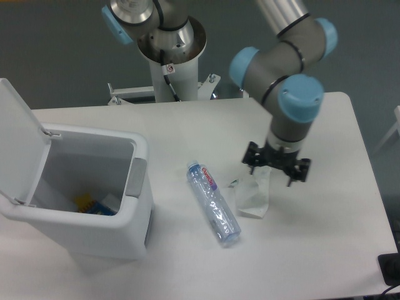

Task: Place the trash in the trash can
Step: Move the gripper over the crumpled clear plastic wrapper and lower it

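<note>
Hovering gripper (267, 173) at wrapper (255, 197) top, toward tabletop's right edge; fingers open, not pinching it. Bottle (214, 204) lies mid-table, just beside. Bin (119, 240) open at left edge. Risk: flimsy wrapper slipping free or dragging against bottle during lift.

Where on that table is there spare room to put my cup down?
Bare table lies right of the wrapper, and along the back edge behind the bottle. The left is taken by the trash can; the gripper crowds the middle.

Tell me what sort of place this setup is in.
Probably a robotics lab or test cell: a robot arm on a pedestal behind a bare white table, with staged items only, a trash can and a bottle.
</note>
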You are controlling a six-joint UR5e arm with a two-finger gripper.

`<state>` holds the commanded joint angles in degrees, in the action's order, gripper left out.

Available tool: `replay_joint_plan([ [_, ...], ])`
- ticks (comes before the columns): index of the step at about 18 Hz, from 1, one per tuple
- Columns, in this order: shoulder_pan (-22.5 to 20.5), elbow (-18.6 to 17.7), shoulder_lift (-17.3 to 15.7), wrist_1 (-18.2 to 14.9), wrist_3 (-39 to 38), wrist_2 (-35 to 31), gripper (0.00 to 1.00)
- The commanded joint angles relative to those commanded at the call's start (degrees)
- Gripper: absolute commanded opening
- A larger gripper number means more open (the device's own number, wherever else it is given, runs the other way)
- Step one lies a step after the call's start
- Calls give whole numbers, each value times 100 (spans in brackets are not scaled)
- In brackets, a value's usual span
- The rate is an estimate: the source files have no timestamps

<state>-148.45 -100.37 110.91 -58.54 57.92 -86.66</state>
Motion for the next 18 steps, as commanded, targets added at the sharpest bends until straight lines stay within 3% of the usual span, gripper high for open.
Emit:
replay_joint_plan([
  [3,158,-61,193,518,-35,-9,100],
  [11,263,-211,431,563,9,-439,100],
  [12,273,-202,440,563,9,-448,93],
  [14,273,-202,440,563,9,-439,69],
  [18,264,-167,405,554,44,-431,5],
])
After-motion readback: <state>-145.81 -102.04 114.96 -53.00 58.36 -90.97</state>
